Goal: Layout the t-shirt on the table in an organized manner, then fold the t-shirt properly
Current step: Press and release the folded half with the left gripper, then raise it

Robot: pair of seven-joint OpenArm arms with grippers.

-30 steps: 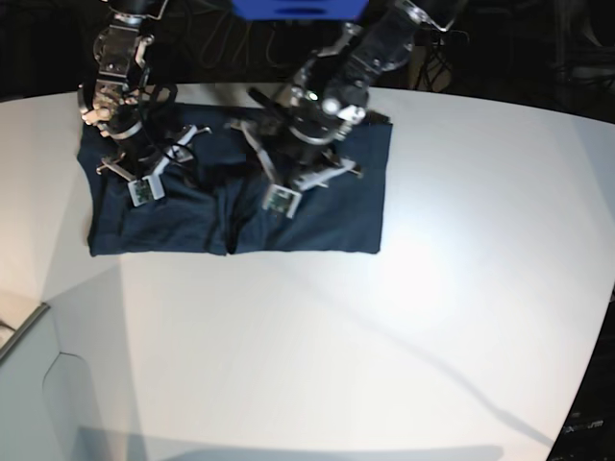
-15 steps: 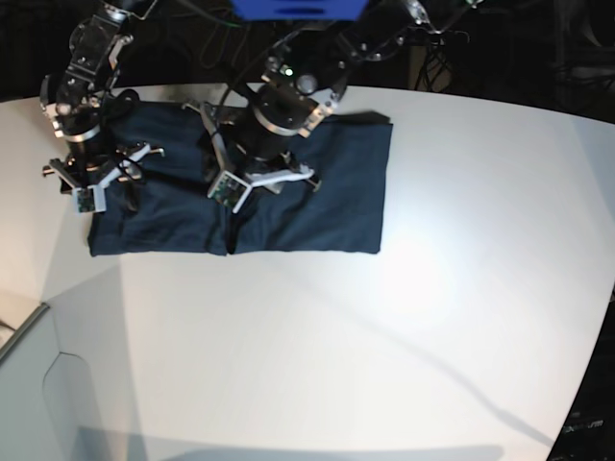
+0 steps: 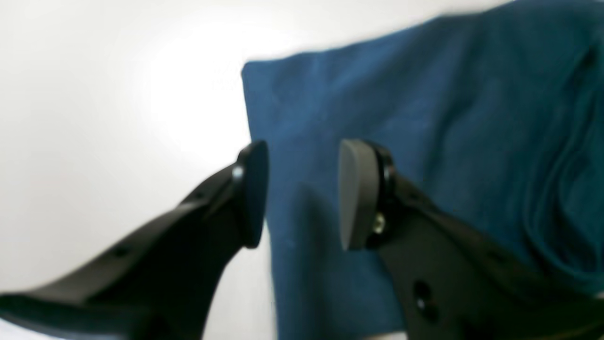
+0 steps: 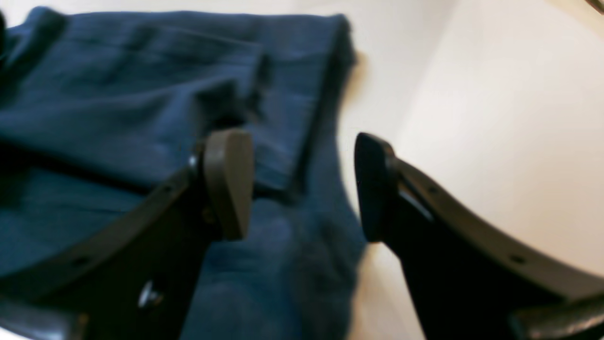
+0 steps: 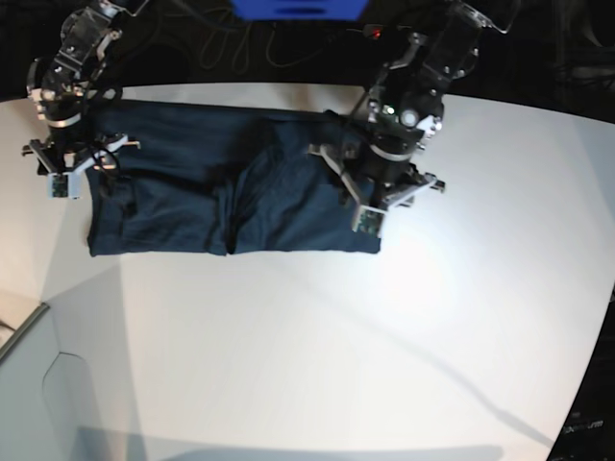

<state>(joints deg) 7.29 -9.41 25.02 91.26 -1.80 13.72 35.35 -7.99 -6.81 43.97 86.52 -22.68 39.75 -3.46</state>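
Looking down from the base view, you have the t-shirt [image 5: 231, 197] spread as a wide dark navy band on the far part of the table [image 5: 317, 355], with a vertical crease near its middle and its near hem running fairly straight. Your left gripper [image 5: 370, 219] sits over the shirt's right end, close to the near right corner, while your right gripper [image 5: 61, 184] sits at the shirt's far left edge.

In the left wrist view, your left gripper [image 3: 302, 193] has its jaws apart with nothing between the pads; the t-shirt [image 3: 424, 141] lies flat below, one corner and a straight side edge showing against the white table [image 3: 94, 118]. The picture is blurred, so you cannot tell whether the tips touch the cloth.

In the right wrist view, your right gripper [image 4: 302, 184] is likewise spread wide and holds nothing. It straddles the side edge of the t-shirt [image 4: 118, 94], one fingertip [image 4: 226, 182] over rumpled, layered cloth and the other over bare table [image 4: 495, 118]. Folds and a raised ridge run along that edge of the shirt.
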